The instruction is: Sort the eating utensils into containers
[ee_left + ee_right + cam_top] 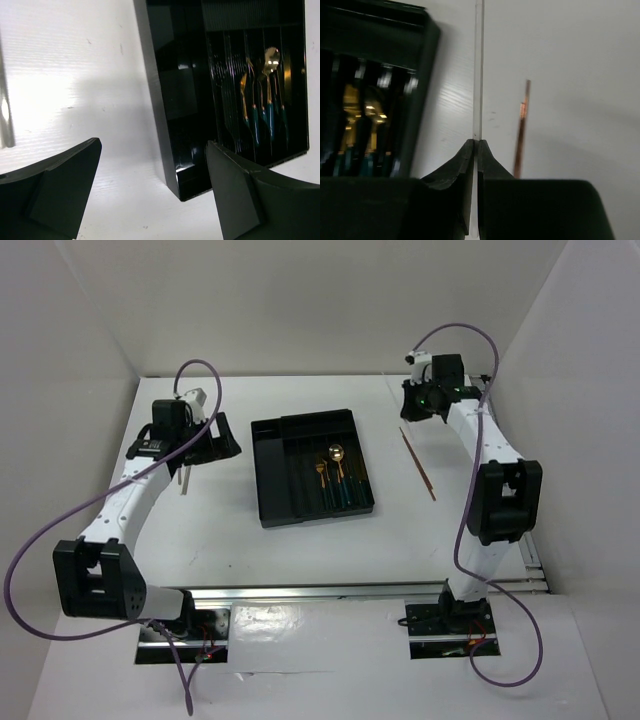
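The black tray [268,480] lies mid-table, and its right-hand containers hold a gold spoon [337,453] and other green-handled utensils [260,112]. My right gripper [476,146] is shut on a thin silver chopstick [478,70] that sticks straight out ahead of the fingertips, just right of the tray's edge [426,60]. A copper-brown chopstick [418,463] lies on the table beside it, also in the right wrist view [522,130]. My left gripper [152,150] stands open and holds nothing, left of the tray [156,100]. Another silver chopstick [183,480] lies beneath it on the table.
White walls enclose the table at the back and on both sides. In the overhead view the right gripper [415,405] hangs near the back right and the left gripper [205,445] is left of the tray. The tray's left compartments show nothing inside.
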Controlling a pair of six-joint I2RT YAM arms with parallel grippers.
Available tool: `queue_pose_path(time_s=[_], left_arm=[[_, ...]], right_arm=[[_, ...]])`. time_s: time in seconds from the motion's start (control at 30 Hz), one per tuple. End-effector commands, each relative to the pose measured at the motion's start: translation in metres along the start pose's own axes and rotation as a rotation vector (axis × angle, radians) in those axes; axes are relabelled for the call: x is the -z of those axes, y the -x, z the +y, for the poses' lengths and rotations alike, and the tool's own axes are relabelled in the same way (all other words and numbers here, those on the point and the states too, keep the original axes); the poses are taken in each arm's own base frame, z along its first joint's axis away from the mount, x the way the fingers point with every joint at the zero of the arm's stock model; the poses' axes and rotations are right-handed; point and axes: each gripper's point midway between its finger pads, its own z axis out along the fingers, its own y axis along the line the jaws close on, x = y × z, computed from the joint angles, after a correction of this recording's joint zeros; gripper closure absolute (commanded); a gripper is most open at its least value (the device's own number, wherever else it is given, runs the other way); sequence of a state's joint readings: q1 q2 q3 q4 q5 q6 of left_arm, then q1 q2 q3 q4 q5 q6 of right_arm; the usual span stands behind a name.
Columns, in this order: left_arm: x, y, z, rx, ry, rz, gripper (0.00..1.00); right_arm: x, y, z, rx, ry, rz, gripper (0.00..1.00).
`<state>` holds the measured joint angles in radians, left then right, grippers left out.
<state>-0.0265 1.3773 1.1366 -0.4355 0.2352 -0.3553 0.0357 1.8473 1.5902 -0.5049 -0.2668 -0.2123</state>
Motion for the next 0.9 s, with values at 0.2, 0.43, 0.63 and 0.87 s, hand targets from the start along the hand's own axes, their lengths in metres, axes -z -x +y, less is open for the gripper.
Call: queue_pose_path(time_s=[0.2,0.43,0.63,0.87], left_arm=[[0.021,0.032,0.022,0.058,0.162,-0.181,0.00],[0.038,0.039,0.029,0.080,0.223,-0.236,0.00],[0.038,0.031,0.031,0.090,0.224,-0.233,0.00],[0.047,0.036,0.031,0.088,0.235,-0.266,0.00]], right_arm=[[0.040,-0.006,0.185,-0.208,0.429,0.095,1.00],[0.045,-0.005,0.242,-0.343,0.498,0.154,1.00],[0.052,0.011,0.288,-0.432,0.603,0.166,1.00],[0.049,0.022,0.343,-0.531,0.703,0.219,1.00]])
